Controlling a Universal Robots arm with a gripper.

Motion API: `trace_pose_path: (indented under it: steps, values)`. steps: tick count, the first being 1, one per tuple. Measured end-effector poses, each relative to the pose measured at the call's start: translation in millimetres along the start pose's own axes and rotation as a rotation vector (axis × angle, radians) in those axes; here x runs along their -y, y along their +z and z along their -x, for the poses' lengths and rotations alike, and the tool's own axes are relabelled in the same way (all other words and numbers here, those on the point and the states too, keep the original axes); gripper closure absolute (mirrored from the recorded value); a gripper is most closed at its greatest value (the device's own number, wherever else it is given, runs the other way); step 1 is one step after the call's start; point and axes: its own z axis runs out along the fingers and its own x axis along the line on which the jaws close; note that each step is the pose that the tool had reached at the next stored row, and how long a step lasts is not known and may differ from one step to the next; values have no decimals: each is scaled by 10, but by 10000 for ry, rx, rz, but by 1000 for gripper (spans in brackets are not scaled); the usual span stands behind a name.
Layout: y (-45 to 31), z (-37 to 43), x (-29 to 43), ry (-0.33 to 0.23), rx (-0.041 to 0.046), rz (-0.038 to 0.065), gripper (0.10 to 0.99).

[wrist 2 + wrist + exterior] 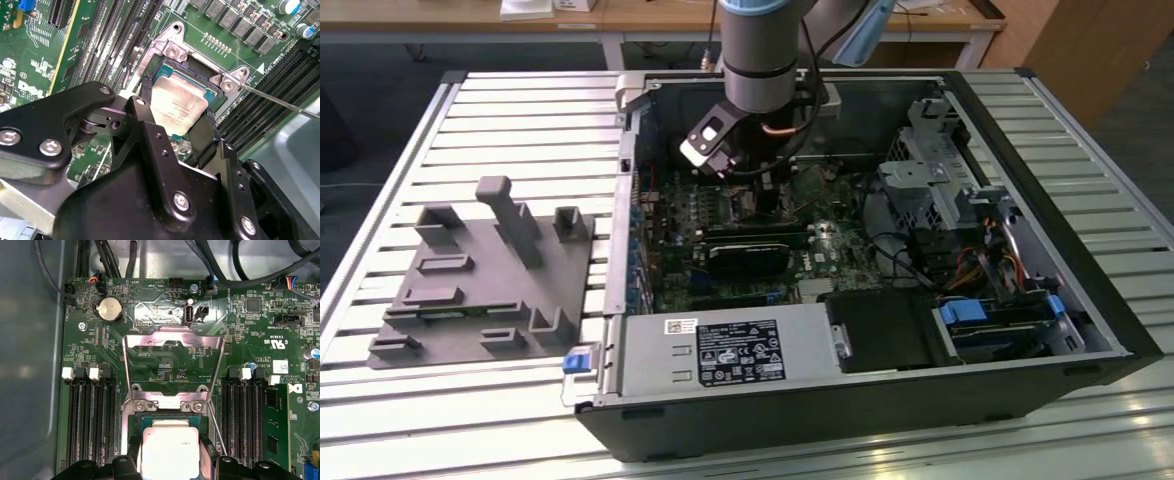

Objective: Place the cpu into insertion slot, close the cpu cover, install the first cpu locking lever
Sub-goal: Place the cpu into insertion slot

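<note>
1. End effector (177,102) (171,445). In both wrist views I see its two black fingers (204,134) closed onto opposite edges of the cpu (176,111) (170,456), gripping it with the silver-grey top facing up.

2. Cpu position. The chip is at the insertion slot (167,75) (170,418), inside the slot's dark rim, which shows along the chip's free edges. I cannot tell whether it is fully seated.

3. Cpu cover (150,336). In the first wrist view the silvery frame is raised off the socket and lies back over the board beyond it. Green board shows through its central cut-out. The cover is not closed.

4. Locking lever (280,102) (218,430). This thin wire rod runs from one corner of the socket bracket and stands clear of the socket, unlatched.

5. Memory slots (115,40) (90,415). Long black slots flank the socket on both sides. A round coin battery (110,309) sits on the board beyond the cover.

6. Motherboard (678,215). In the exterior view the green board lies on the floor of the open computer case (787,420). The arm (761,50) comes straight down into the case over the board.

7. Tabletop (520,120). The case rests on the slatted metal surface. A grey moulded fixture (480,280) lies on the slats at the exterior view's left, just beside the case.
</note>
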Motion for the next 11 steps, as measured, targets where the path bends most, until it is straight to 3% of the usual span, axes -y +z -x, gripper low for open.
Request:
trace_pose_path:
  steps: [11]
  values:
    - [13, -2, 1, -1, 6, -6, 545]
